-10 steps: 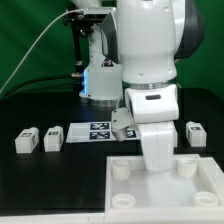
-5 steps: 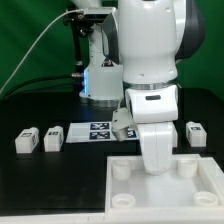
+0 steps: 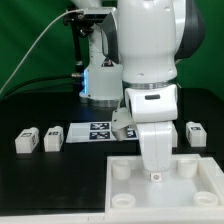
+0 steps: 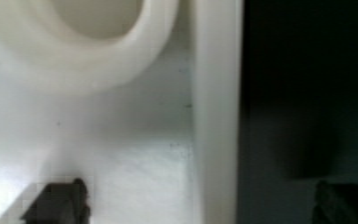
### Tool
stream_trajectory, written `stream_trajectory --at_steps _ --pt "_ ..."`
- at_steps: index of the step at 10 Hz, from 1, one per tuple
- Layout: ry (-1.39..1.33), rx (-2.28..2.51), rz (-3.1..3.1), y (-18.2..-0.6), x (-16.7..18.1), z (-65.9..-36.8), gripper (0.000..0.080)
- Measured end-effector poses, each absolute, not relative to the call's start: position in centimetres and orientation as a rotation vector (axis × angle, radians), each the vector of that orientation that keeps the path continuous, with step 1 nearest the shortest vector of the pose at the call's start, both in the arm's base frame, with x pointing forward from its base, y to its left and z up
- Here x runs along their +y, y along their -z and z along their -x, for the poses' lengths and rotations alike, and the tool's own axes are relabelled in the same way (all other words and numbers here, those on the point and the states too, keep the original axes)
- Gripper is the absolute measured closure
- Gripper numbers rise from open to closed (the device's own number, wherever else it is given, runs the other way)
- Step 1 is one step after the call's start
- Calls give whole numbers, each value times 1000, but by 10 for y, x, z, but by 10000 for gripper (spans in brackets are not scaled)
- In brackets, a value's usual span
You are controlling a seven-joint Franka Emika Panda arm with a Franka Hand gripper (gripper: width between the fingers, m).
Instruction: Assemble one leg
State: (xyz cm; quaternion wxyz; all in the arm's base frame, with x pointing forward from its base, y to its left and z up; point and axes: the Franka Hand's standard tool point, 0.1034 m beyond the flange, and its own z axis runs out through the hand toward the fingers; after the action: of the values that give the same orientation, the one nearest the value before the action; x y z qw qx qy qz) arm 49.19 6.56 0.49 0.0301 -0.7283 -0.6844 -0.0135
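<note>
Three small white tagged legs lie on the black table: two at the exterior view's left [image 3: 25, 141] [image 3: 52, 137] and one at its right [image 3: 197, 133]. A fourth small tagged block [image 3: 120, 124] shows partly behind the arm. The large white tray [image 3: 125, 200] with round corner sockets lies in front. My gripper [image 3: 155, 174] is down at the tray's far wall. In the wrist view my gripper [image 4: 197, 203] is open and holds nothing. One dark fingertip [image 4: 53, 201] is over the tray floor, the other over the black table. The tray wall [image 4: 215, 110] runs between them, beside a round socket [image 4: 105, 30].
The marker board [image 3: 98, 131] lies flat behind the tray, between the left legs and the arm. A white and blue stand with cables [image 3: 98, 75] is at the back of the table. The arm's body hides the middle of the tray's far wall.
</note>
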Motion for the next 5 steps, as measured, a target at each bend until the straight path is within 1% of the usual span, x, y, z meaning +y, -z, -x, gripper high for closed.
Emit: stream_trajectory --at_steps 1,5 --pt "42 -2110 2245 -5 66 -492 154" --pt "42 -2093 2262 -6 66 -492 150"
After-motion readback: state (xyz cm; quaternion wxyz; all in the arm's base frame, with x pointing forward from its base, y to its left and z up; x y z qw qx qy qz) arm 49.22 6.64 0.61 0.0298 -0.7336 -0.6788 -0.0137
